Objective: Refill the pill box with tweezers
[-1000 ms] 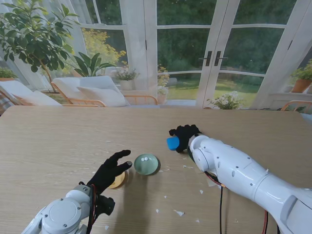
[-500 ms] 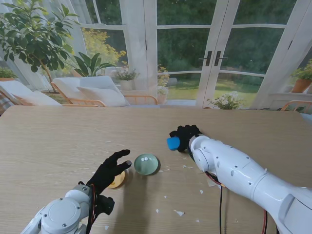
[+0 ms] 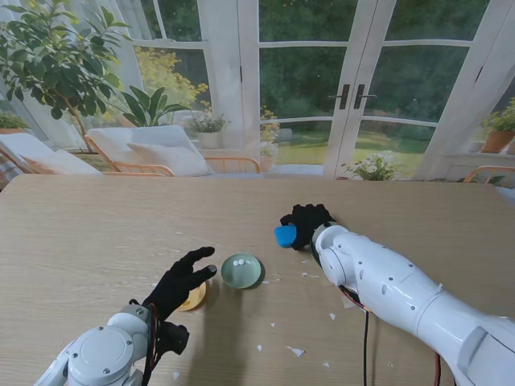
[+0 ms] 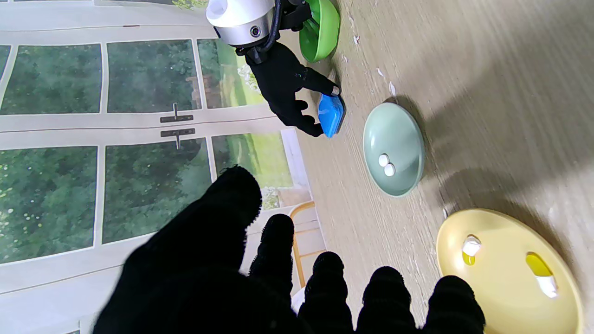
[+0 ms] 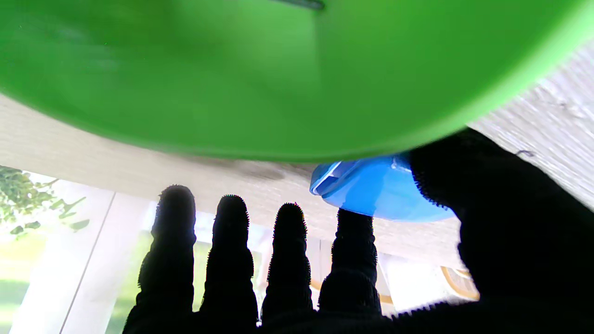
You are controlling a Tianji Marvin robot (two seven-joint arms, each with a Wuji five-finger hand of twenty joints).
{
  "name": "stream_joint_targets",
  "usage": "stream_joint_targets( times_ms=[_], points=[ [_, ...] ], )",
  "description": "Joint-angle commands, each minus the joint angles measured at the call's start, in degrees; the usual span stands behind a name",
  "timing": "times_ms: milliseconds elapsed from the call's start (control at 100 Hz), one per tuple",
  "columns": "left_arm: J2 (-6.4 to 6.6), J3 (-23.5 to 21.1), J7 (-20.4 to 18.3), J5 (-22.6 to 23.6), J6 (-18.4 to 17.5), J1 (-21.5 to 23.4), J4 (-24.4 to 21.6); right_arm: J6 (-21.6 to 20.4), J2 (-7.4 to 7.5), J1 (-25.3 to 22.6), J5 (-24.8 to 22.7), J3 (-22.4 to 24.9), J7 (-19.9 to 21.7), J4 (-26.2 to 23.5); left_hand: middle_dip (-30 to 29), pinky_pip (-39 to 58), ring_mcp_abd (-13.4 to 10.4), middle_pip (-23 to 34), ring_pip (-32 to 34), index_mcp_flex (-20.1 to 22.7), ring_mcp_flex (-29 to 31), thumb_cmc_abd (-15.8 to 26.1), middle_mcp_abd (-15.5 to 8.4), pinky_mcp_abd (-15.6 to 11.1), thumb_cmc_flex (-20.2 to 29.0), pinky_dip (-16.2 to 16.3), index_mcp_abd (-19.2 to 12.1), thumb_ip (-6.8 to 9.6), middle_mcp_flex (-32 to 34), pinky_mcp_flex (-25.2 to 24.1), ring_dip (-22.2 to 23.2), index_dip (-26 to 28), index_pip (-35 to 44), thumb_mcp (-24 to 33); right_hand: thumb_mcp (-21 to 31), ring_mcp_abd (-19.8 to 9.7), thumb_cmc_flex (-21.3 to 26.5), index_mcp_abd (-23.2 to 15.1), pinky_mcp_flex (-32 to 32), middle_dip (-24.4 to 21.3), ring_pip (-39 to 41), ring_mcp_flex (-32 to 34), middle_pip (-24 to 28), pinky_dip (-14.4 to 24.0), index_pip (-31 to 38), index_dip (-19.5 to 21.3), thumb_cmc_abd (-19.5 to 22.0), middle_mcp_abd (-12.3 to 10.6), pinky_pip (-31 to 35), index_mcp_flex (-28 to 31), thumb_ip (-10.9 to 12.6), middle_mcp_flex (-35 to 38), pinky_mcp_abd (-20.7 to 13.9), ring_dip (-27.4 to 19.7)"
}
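two black-gloved hands are showing over the wooden surface (image 3: 96, 233). the right hand (image 3: 306, 225) is reaching far from me, its thumb and fingers pinching the blue pill box (image 3: 285, 235) (thumb on one face, a fingertip on the other, as the left wrist view shows). the pill box is sitting at the surface, a little to the right of the pale green dish (image 3: 241, 271), which is carrying two white pills (image 4: 386, 165). in the right wrist view a bright green bowl (image 5: 278, 69) is looming close over the pill box. the left hand (image 3: 183, 281) is hovering released, fingers spread and holding nothing, above the yellow dish (image 4: 506, 273), which is lying just beside the pale green dish on its left. compared with a second ago, the right hand and the pill box are staying where they were, and the left hand is staying where it was. the tweezers cannot be made out.
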Motion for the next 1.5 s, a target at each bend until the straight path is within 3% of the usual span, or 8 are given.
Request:
stream_joint_targets(
  times_ms=[0,380,520,820,900,1030,1230,1490],
  points=[
    [-0.28,-0.06,-0.62,-0.13,0.22,0.25,-0.49,0.32,0.21,-1.19,-0.9,0.41,0.11,-1.98,0.27,-0.98,-1.03,0.33,-0.05,-0.51,-0.73,-0.42,-0.31,-0.73,0.57,-0.63,-0.53,0.31,-0.26,-0.02,0.56,0.59,0.87,-0.05,4.41,0.52,2.99,-6.19,0.32,0.63,0.49,0.62,1.77,0.58,11.8,3.48,4.0,-0.3,1.53,6.12,0.15,-1.68,-0.06,0.64],
    [-0.09,-0.27,-1.57,-0.21,1.04,-0.05,-0.43,1.98,3.37,-10.39,-8.52,11.75,2.14,-15.55,1.0,-0.78,-0.62,0.79,0.22,-0.68,-0.65,-2.19,0.17,-0.41,0.47,-0.34,-0.05,0.48,-0.18,0.03,1.07,0.82,1.33,1.0,3.74,0.92,2.72,-5.63,0.36,0.98,0.39,1.06,2.4,0.51,18.27,3.98,4.68,0.02,1.8,2.14,0.36,-1.68,0.17,0.63],
    [-0.38,-0.5,-1.36,-1.47,2.62,-0.94,-0.15,2.13,4.59,-16.34,-12.82,17.58,4.19,-23.38,7.46,-0.03,0.71,4.88,0.9,-0.55,-0.49,-3.34,2.42,0.56,-0.57,2.93,2.3,0.12,0.79,-0.19,4.42,2.64,4.13,3.82,3.27,1.16,2.79,-5.59,0.53,1.52,0.4,1.56,3.21,0.55,19.05,3.85,4.92,0.05,1.89,2.3,0.44,-1.8,0.34,0.62],
    [-0.06,-0.05,-4.27,-4.32,5.36,-3.99,0.74,1.42,5.73,-29.39,-21.59,27.66,6.85,-40.34,12.54,6.18,4.85,17.48,5.39,-0.7,-0.84,-5.47,6.58,3.7,-1.98,18.1,9.56,-0.31,4.01,-2.15,21.36,5.69,8.5,6.9,2.29,1.5,3.44,-4.97,1.4,2.29,0.19,3.11,3.9,0.78,19.84,3.39,4.93,0.14,2.34,2.44,0.6,-0.32,0.69,0.54],
    [-0.27,0.17,-4.24,-6.38,5.96,-4.75,0.67,0.87,5.84,-32.25,-23.45,29.33,7.21,-44.24,11.01,9.28,6.56,22.21,6.53,-1.99,-0.48,-7.13,7.94,5.42,-3.5,28.14,11.0,-0.5,5.86,-3.41,29.65,6.76,10.81,9.54,2.0,1.55,3.37,-4.91,1.3,2.4,0.07,3.15,3.84,0.82,19.81,3.26,5.0,0.14,2.35,2.55,0.61,-0.26,0.76,0.54],
    [-0.3,0.38,-5.56,-9.91,7.73,-6.14,0.35,0.06,5.94,-36.16,-25.77,31.27,7.7,-49.46,10.28,12.87,8.82,23.57,7.23,-2.36,3.28,-8.89,10.2,7.3,-6.19,39.55,14.49,-0.72,8.04,-3.91,32.85,7.45,12.04,11.69,1.51,1.59,3.52,-4.62,1.19,2.54,-0.12,3.33,3.68,0.84,19.82,3.1,5.04,0.13,2.27,2.94,0.69,0.15,0.9,0.54],
    [-0.23,1.39,-7.65,-13.65,11.28,-8.31,0.16,-0.12,6.02,-40.63,-27.4,32.52,8.91,-54.78,10.53,13.31,9.77,24.02,7.67,-2.43,4.8,-10.48,11.12,8.55,-9.18,42.36,18.44,-1.09,9.25,-2.38,34.02,8.01,12.0,12.37,0.32,1.67,3.67,-4.4,0.91,2.75,-0.67,3.03,3.55,0.84,19.19,2.82,5.49,0.13,2.01,2.96,0.83,0.18,0.93,0.48],
    [-1.75,2.52,-5.46,-19.45,16.21,-10.51,0.49,0.7,6.02,-43.48,-28.73,32.78,9.37,-58.03,10.58,13.04,10.29,24.27,7.59,-3.75,5.68,-14.02,12.5,9.17,-13.59,44.43,21.61,-2.14,9.55,-1.46,34.43,7.63,8.38,15.16,-0.54,1.69,3.81,-4.08,0.67,2.67,-1.0,2.62,2.59,0.99,18.4,2.97,5.65,0.43,1.84,2.83,1.07,-0.13,0.76,0.62]
  ],
)
